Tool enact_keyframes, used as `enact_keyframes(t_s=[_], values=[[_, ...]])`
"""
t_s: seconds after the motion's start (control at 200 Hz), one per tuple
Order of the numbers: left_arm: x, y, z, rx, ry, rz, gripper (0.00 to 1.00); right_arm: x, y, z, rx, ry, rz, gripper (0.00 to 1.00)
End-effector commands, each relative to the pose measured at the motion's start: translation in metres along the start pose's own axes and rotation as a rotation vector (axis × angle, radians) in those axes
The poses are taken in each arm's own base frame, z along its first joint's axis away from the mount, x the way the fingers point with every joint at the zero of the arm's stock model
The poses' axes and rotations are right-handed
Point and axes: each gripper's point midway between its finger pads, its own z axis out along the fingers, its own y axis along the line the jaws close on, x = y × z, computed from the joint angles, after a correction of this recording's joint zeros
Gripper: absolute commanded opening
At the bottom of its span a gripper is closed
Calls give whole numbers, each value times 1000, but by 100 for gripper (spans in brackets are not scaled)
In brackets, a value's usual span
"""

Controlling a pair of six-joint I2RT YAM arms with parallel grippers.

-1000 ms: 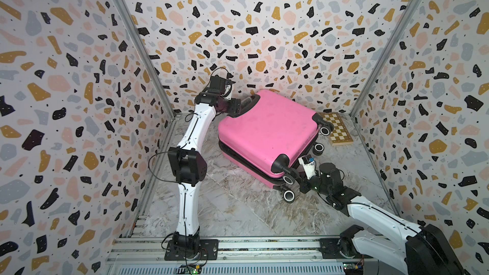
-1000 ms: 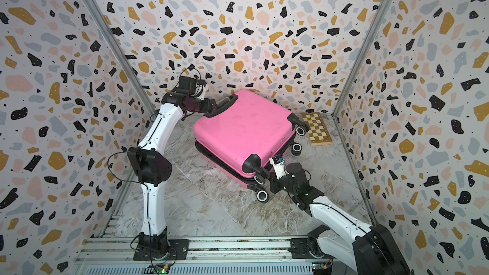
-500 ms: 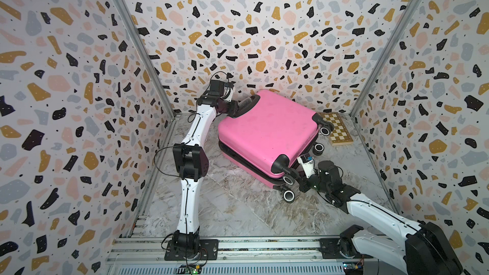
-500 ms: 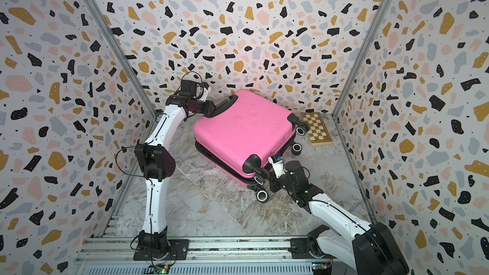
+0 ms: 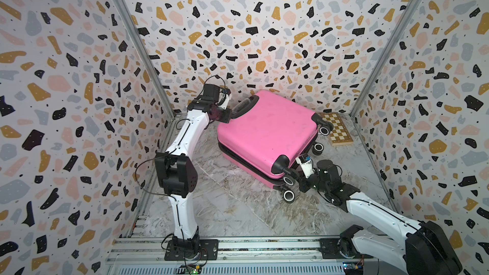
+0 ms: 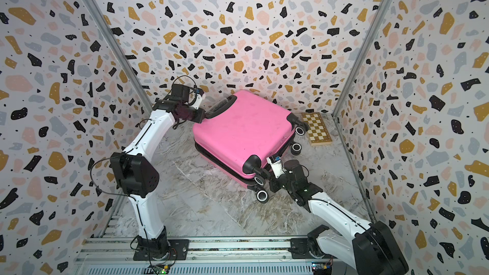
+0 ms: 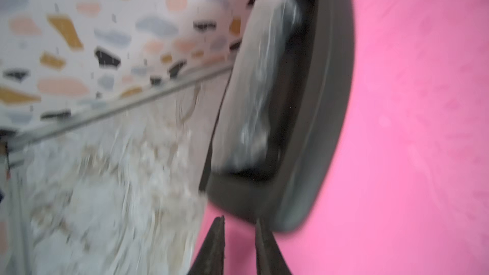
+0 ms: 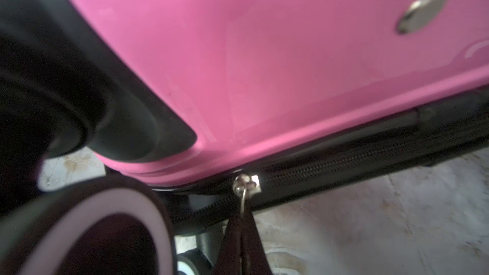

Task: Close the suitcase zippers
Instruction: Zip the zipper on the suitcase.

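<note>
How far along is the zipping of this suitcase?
Done: pink hard-shell suitcase halves lie together; black zipper band meshed on one side of the slider. In hand: right end effector pinches the metal pull. Remaining: the split stretch toward the wheel.

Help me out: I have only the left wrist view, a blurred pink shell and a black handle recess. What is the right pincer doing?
Observer: The right pincer is shut on the metal pull tab of the zippers, close to a corner wheel.
Operator: Is the seam closed there?
Observer: Only partly. Away from that wheel the teeth are joined. Toward it the two tapes part.
Operator: Anything else around the case?
Observer: In both top views a chessboard lies beside the wheeled end of the suitcase.
</note>
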Motion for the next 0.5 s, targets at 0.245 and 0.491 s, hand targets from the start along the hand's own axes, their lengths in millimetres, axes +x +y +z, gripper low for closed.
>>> enact_keyframes(t_s=[0.245, 0.491], values=[[110, -5, -36, -2, 357, -99, 50, -33, 3, -2, 23, -101, -99, 0], [13, -11, -62, 45, 10, -143, 68, -27, 23, 2, -24, -97, -125, 0]])
